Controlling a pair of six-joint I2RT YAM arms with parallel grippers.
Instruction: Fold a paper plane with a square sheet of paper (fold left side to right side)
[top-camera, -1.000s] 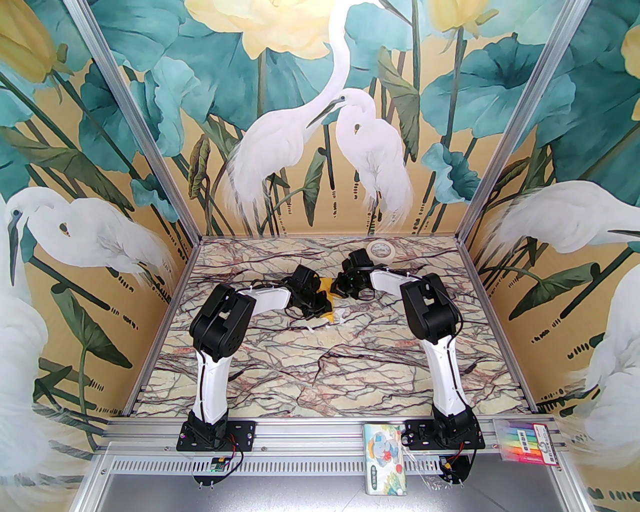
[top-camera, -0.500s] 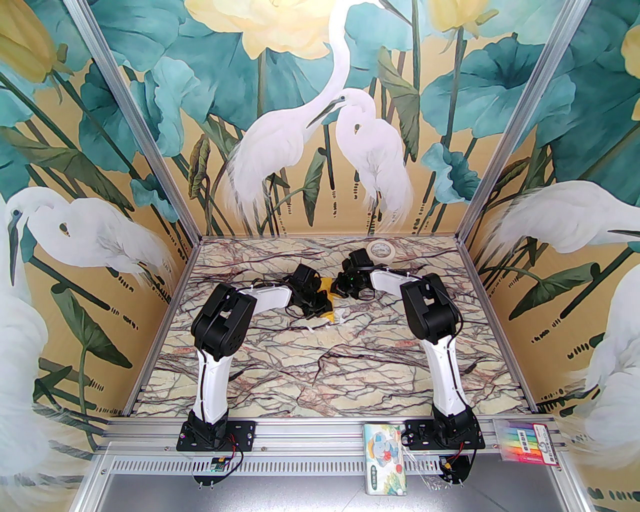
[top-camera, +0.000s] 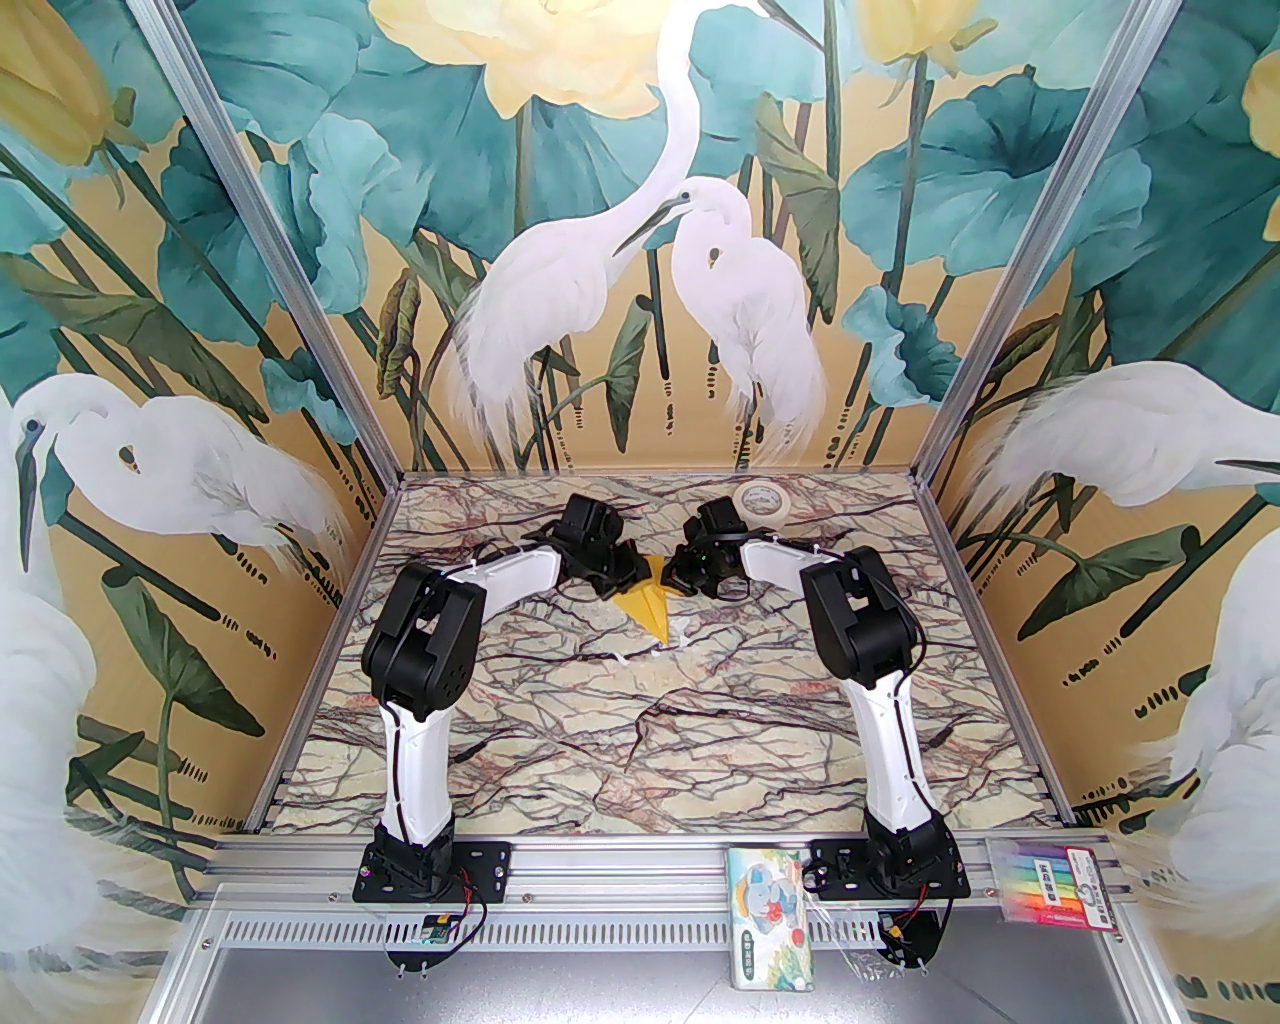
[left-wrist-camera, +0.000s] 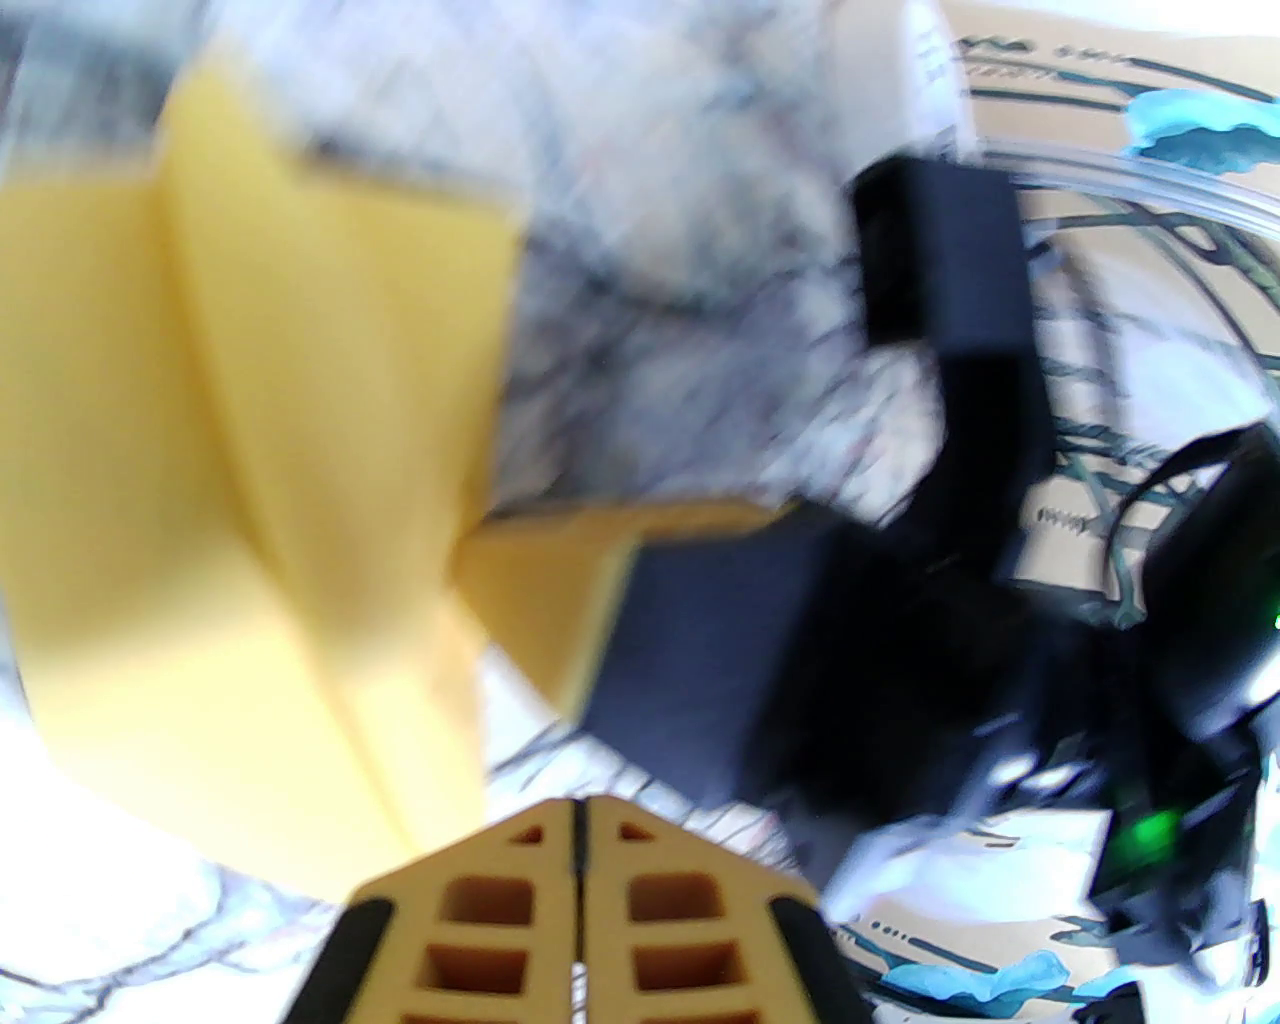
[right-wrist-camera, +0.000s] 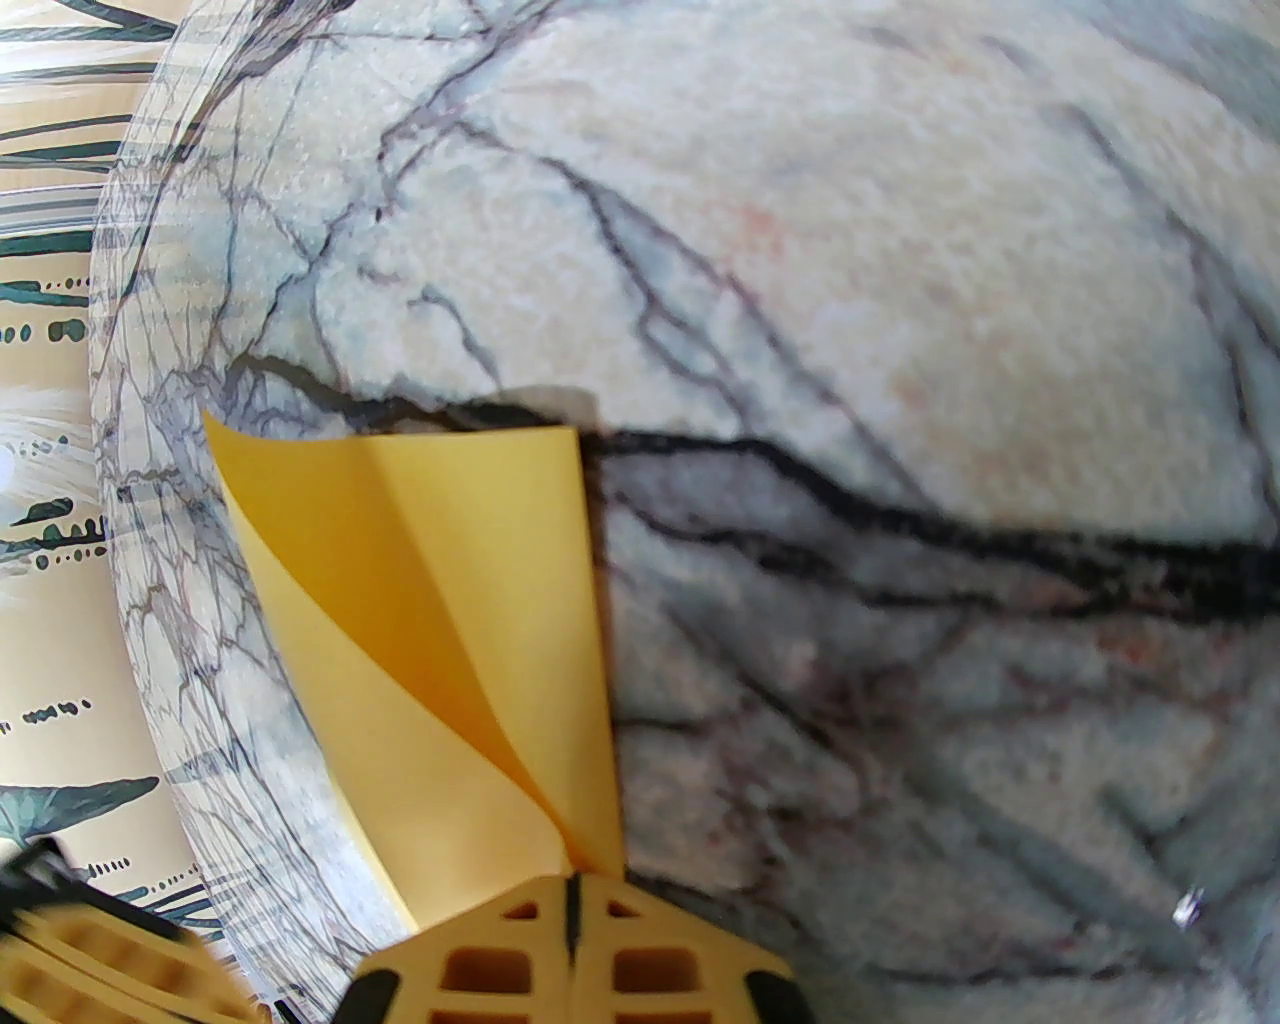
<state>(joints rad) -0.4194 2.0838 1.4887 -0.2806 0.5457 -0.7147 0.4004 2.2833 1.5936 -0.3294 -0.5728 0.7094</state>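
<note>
Tape roll (top-camera: 762, 497) stands just behind the right hand (top-camera: 670, 583); table's (top-camera: 640, 740) near half lies open.

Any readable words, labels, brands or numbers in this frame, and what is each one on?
No text reads legibly.
On the cartoon-elephant pack: print too small to read.
On the marker pack: label too small to read.
On the tape roll: nothing legible.
On the folded yellow paper: blank.

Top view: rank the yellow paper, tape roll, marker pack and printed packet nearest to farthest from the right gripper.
1. yellow paper, pinched in the right gripper.
2. tape roll, far edge behind it.
3. printed packet, near rail.
4. marker pack, near-right corner.
</note>
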